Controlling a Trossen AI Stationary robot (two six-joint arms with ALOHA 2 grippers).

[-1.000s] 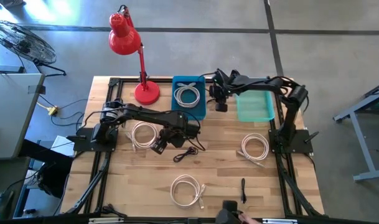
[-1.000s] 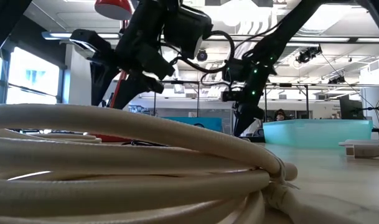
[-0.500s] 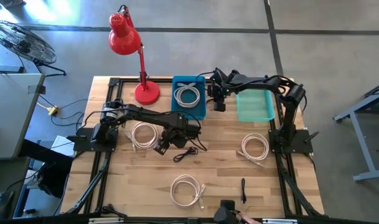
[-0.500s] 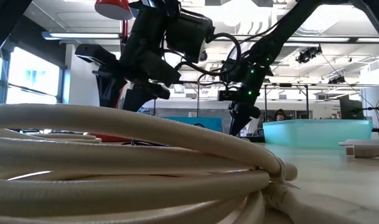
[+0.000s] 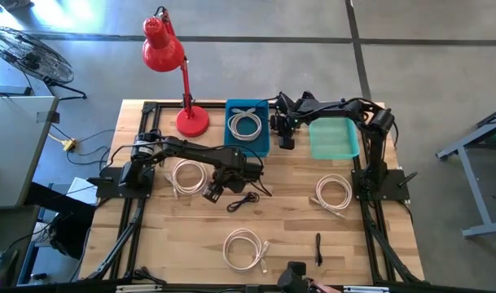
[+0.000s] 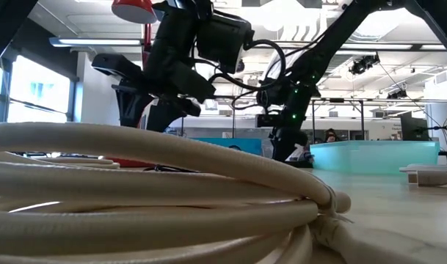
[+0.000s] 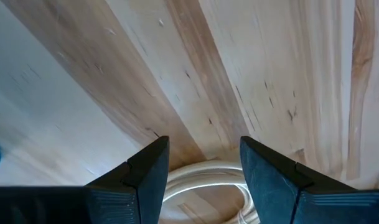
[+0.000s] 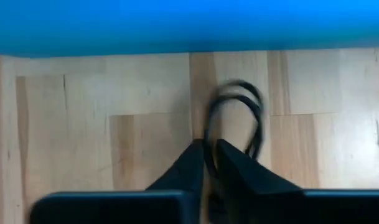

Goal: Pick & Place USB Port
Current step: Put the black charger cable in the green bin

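Observation:
My right gripper [image 5: 285, 140] hovers between the blue bin [image 5: 228, 122] and the teal bin [image 5: 333, 138], shut on a thin black cable [image 8: 259, 118] that loops out past its fingers [image 8: 208, 146]. The blue bin's wall fills the far part of the right wrist view. A white cable coil [image 5: 246, 126] lies inside the blue bin. My left gripper [image 5: 208, 192] is open over the table's middle, next to a white coil [image 5: 186, 175]; part of that coil [image 7: 201, 171] shows between its fingers [image 7: 205, 146]. Another black cable [image 5: 243, 199] lies on the wood just beside it. My right gripper pinches the black cable between its two fingers, on one strand of the loop [image 8: 207, 124] right at the fingertips. The loop sticks out ahead of the fingers over the wooden table. I cannot tell whether it touches the wood.
Two more white coils lie on the table, one on the right [image 5: 333, 194] and one at the near edge [image 5: 243, 248], the latter filling the low view's foreground [image 6: 172, 191]. A small black piece [image 5: 318, 248] lies near the front. A red desk lamp [image 5: 190, 120] stands at the far left.
My right gripper has come a little lower, still shut on the black cable.

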